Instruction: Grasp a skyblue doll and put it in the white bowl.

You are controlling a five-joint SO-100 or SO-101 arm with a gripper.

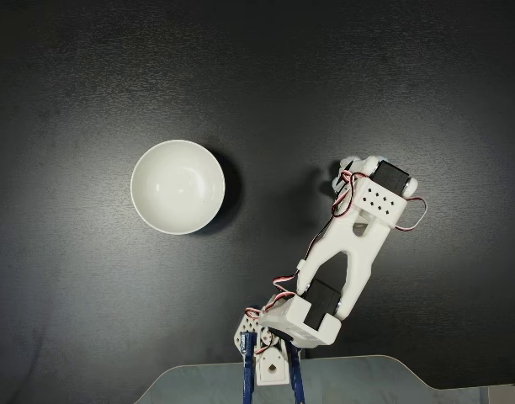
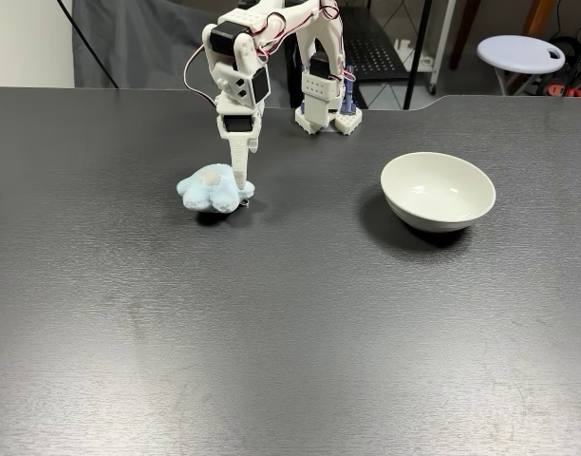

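Observation:
The skyblue doll (image 2: 211, 188) is a fluffy light-blue plush lying on the dark table, left of the arm's base in a fixed view. My gripper (image 2: 242, 186) points straight down with its fingers (image 2: 238, 161) open at the doll's right edge. From above, the wrist covers most of the doll (image 1: 348, 162); a few pale lobes stick out by the gripper (image 1: 352, 174). The white bowl (image 1: 177, 187) is round, glossy and empty. It stands well apart from the doll: left of the arm seen from above, and as the bowl (image 2: 439, 190) to the right in the other fixed view.
The arm's base (image 2: 321, 104) is fixed at the table's far edge. A white stool (image 2: 521, 52) and dark furniture stand beyond the table. A pale area (image 1: 308, 383) lies beyond the table's edge at the bottom of the fixed view from above.

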